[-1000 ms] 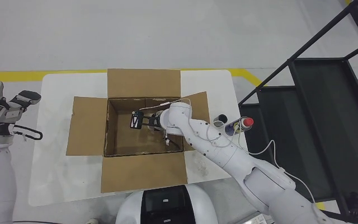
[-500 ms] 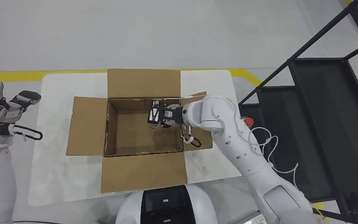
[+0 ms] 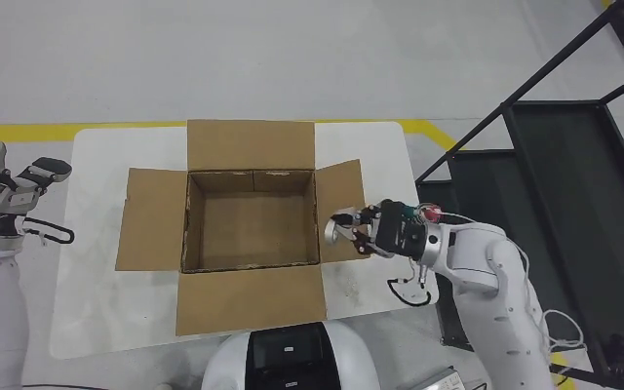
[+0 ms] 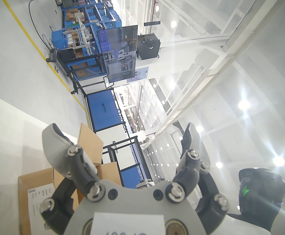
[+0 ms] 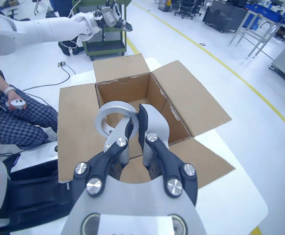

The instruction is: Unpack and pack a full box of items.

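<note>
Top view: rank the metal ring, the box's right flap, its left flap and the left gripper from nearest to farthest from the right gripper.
1. metal ring, held in the right gripper.
2. right flap, directly beneath it.
3. left flap, across the box.
4. left gripper, far left.

Site: industrial robotics lab or warehouse hall. Evidence:
- pale poured floor with yellow lane line [image 3: 88, 128]
- high white girdered roof, round ceiling lamps [image 4: 243, 104]
- blue storage racks [image 4: 93, 11] stocked with cartons
- large wall screen [image 4: 119, 53]
- green trolley [image 5: 104, 52]
- office chairs [image 5: 187, 9]
- metal-framed work stands [image 5: 256, 29]
- black steel shelving rack beside the white bench [image 3: 97, 244]
</note>
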You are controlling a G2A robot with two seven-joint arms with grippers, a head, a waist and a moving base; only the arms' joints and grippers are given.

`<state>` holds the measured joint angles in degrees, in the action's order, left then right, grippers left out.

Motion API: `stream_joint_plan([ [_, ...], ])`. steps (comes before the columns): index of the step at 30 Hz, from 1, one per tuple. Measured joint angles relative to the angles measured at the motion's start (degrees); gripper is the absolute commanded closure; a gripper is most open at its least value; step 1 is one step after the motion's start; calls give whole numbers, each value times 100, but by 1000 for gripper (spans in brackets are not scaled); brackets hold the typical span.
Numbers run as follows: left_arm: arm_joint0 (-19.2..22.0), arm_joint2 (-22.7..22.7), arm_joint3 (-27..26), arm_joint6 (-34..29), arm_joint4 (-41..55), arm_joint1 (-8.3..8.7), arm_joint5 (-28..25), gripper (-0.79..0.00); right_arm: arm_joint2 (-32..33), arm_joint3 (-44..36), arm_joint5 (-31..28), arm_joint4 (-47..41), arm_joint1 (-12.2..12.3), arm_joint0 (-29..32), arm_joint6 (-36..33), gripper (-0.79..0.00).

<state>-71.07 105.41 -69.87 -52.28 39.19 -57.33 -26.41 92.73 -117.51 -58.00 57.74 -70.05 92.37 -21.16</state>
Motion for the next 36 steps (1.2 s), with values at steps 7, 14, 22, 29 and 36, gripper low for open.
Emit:
stream_joint_plan([
  [7, 0, 0, 0, 0, 0, 0, 0, -785, 246, 54, 0, 118, 76, 406, 912, 0],
  [14, 0, 0, 0, 0, 0, 0, 0, -785, 246, 54, 0, 117, 76, 407, 881, 0],
  [22, 0, 0, 0, 0, 0, 0, 0, -785, 246, 54, 0, 117, 76, 407, 881, 0],
  [29, 0, 0, 0, 0, 0, 0, 0, -785, 506, 202, 199, 45, 102, 435, 972, 0],
  [36, 0, 0, 0, 0, 0, 0, 0, -785, 1533, 554, -5, -176, 265, 852, 1152, 0],
])
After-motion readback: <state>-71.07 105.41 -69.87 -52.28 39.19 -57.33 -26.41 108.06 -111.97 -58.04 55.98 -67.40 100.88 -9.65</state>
